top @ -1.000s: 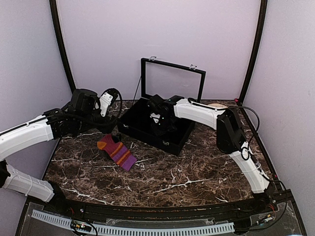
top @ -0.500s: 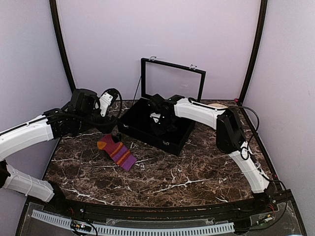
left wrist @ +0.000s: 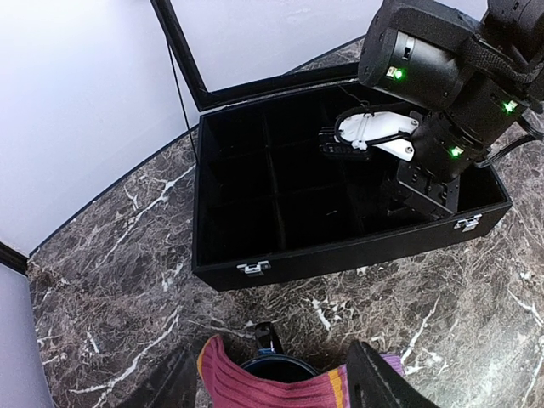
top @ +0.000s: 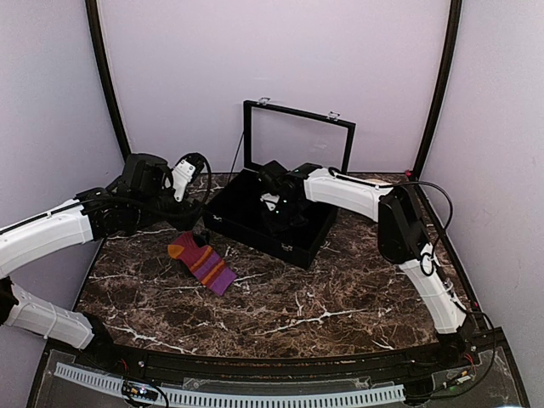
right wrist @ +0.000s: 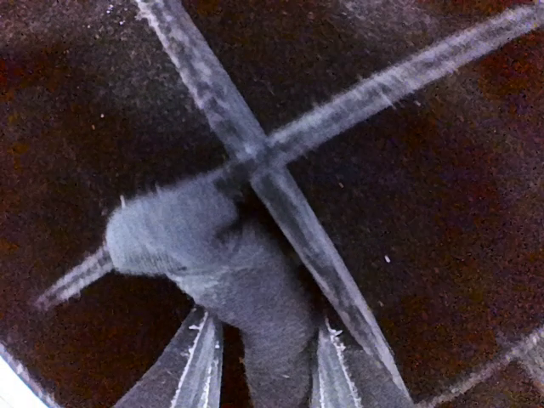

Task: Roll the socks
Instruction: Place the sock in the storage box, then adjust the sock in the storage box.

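- We are looking at the striped sock [top: 202, 264] lying draped over a black mug on the marble table [top: 331, 297]. It is banded in orange, red and purple, and it is resting just in front of the near left corner of the open black case [top: 293, 248].
- Its long axis is running diagonally in the top view. The orange end is pointing toward the far left and the purple end toward the near right.
- The black sock [right wrist: 229, 272] is sitting inside the case, draped over the crossing of two dividers [right wrist: 374, 85]. In the right wrist view it is showing as dull grey, with its rounded end pointing to the upper left.
- The right arm is reaching from the near right across the table, its wrist bending down into the case. The right gripper [top: 277, 214] is opening around the black sock, one finger on each side of the fabric.
- The left arm is coming in from the left edge, forearm low over the marble. The left gripper [left wrist: 272, 378] is holding its fingers spread wide, with the striped sock showing between them (they are not touching it).
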You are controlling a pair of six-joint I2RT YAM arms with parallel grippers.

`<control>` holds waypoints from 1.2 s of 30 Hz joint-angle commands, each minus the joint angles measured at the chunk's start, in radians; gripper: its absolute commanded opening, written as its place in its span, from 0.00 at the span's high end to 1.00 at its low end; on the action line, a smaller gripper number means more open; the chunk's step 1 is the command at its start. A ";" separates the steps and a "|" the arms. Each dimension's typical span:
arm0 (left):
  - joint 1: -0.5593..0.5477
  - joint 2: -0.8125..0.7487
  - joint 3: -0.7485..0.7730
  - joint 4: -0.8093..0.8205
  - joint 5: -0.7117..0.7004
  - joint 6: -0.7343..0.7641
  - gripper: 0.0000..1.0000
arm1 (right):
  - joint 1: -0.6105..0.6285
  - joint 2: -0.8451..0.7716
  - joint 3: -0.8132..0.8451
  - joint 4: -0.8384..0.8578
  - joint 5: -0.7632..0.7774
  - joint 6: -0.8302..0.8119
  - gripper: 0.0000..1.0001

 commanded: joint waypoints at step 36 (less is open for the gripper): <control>0.012 0.017 0.013 0.005 0.010 0.009 0.38 | -0.008 -0.027 0.043 0.114 -0.044 -0.003 0.96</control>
